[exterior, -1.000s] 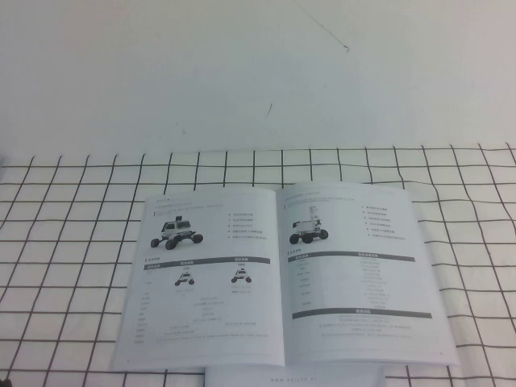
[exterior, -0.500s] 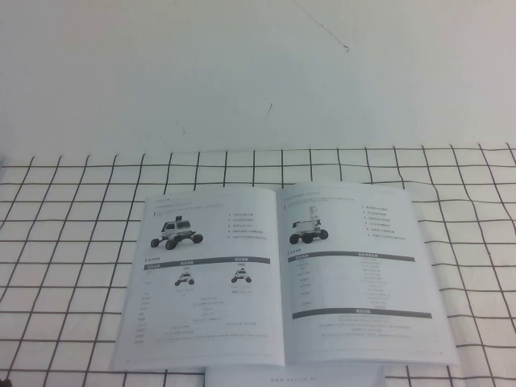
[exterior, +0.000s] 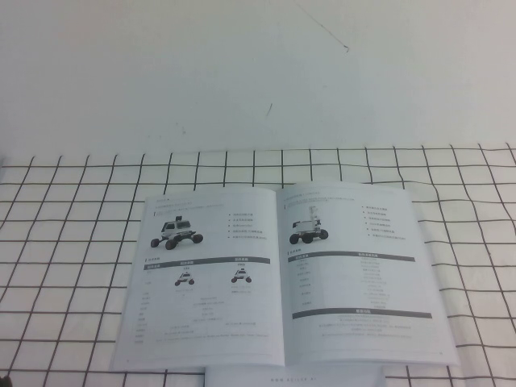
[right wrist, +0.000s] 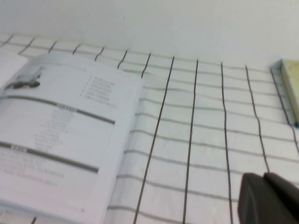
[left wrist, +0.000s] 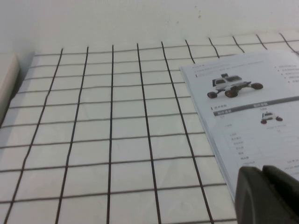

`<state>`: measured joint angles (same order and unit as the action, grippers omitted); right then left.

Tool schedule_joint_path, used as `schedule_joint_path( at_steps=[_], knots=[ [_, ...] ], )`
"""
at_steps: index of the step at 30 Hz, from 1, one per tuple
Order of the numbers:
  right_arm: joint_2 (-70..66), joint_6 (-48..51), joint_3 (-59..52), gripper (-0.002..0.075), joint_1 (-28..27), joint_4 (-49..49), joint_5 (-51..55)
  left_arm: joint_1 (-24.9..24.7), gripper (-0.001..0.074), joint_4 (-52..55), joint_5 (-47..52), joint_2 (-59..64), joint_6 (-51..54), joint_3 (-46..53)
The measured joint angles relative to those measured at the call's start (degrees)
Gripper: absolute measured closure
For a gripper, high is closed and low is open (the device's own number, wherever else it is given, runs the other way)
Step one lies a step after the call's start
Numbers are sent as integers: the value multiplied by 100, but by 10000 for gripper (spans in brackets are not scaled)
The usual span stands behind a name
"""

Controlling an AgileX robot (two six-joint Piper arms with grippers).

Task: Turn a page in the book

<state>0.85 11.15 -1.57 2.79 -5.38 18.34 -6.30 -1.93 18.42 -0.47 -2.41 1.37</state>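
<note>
The book [exterior: 282, 274] lies open and flat on the checked cloth in the middle of the high view. Its left page shows a white rover. The right page [exterior: 363, 274] shows a dark masted rover over a grey-barred table. A dark tip of my left gripper shows in the high view's near left corner. In the left wrist view my left gripper [left wrist: 262, 169] is shut and empty, well above the table. In the right wrist view my right gripper [right wrist: 264, 176] is shut and empty over the cloth, off to the side of the right page [right wrist: 60, 135].
A plain white booklet [exterior: 294, 376] pokes out from under the book's near edge. A beige object [left wrist: 7, 84] lies at the cloth's left end. A yellowish object with a blue edge [right wrist: 290, 88] lies at the right end. A white wall stands behind.
</note>
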Motion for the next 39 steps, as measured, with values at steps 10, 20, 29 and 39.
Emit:
schedule_joint_path(
  at_steps=[10, 20, 29, 39],
  knots=[
    [0, 0, 0, 728, 0, 0, -3401, 0, 737, 193, -2026, 0, 82, 21],
    [0, -212, 0, 728, 0, -105, -6690, 0, 737, 289, -4122, 0, -56, 21],
    [0, -389, 323, 728, 0, 96, -5803, 0, 737, 45, -4251, 0, -474, -206],
    [-592, -389, 2703, 728, 0, 223, -1361, 0, 737, 13, -781, 695, -344, -2178]
  ],
)
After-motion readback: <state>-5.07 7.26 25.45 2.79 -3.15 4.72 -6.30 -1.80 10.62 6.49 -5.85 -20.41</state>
